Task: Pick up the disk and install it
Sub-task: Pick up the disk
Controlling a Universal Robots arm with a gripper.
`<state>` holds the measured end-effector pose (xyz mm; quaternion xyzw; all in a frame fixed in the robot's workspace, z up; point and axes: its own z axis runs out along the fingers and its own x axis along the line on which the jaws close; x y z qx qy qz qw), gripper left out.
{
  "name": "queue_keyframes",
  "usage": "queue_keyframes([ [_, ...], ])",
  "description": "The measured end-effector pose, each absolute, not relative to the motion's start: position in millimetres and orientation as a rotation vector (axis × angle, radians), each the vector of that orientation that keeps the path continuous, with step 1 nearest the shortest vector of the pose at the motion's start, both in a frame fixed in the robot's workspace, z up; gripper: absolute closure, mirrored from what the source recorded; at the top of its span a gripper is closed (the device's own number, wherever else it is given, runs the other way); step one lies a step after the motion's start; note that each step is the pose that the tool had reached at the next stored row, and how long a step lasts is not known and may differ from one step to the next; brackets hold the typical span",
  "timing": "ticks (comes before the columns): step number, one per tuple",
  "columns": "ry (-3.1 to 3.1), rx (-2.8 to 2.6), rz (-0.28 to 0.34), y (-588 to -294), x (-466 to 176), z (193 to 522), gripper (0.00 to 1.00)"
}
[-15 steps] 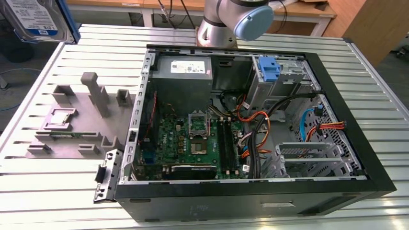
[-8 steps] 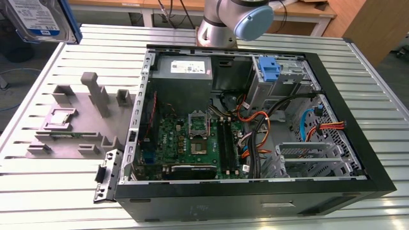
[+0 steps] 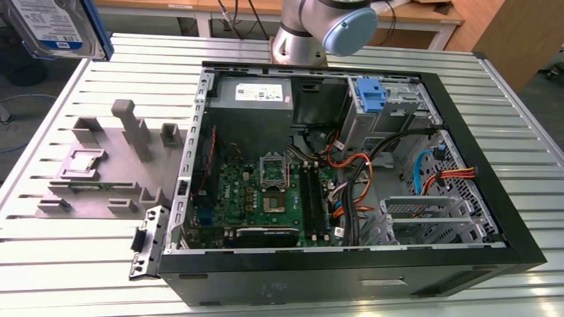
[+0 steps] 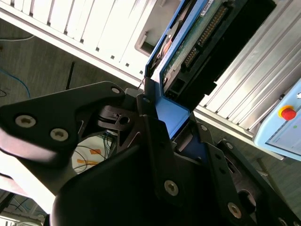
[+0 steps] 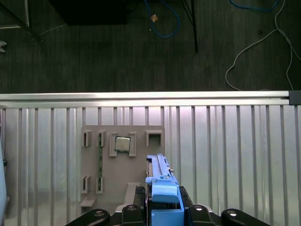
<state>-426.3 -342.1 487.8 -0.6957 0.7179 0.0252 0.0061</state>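
Gripping flat silver disk [image 3: 53, 23] in blue plastic bracket, black gripper [image 5: 162, 200] clamped on its edge, held above grey moulded fixture tray [image 5: 113, 174].

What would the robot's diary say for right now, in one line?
gripper: shut on disk | disk: held in the air above table | computer case: open, disk not yet installed

Robotics lab / assembly test cell. Robot arm [image 3: 308, 26] at a slatted alu table [image 3: 70, 264] carrying an opened desktop PC case [image 3: 352, 281], boards exposed. Grey fixture plate [image 5: 91, 162] w/ part slots just beyond the fingers [image 5: 139, 195]. Farther past them: dark floor [image 5: 94, 56], loose blue cable [image 5: 162, 23]. Red e-stop button [image 4: 287, 113] off to one side of the fingers. Wooden desks [image 3: 423, 16] too.
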Motion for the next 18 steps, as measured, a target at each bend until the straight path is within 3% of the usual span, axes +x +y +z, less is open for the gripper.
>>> queue_keyframes([
  [18, 2.247, -2.177, 0.079, -349.9, -422.3, 487.8, 0.63],
])
